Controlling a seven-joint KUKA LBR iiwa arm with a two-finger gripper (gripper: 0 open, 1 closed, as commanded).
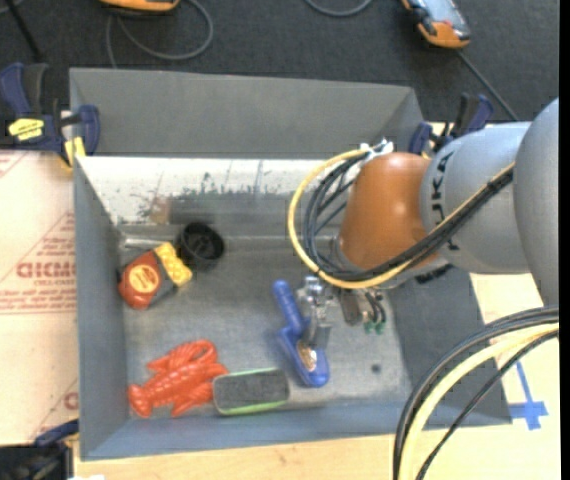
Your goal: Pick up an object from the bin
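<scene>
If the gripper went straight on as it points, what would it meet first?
Most likely the blue clamp mid-bin, directly under the gripper; depth is unclear, so they may already touch.

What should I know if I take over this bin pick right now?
Gripper: low in the bin's right half, right at the blue clamp-shaped thing; whether it has hold of it cannot be told.
Other things: red lobster toy and grey-topped block along the near wall; orange tape measure and black round cap at the left.
Done: nothing lifted out yet.
Left: secure a grasp, lift clear.
</scene>
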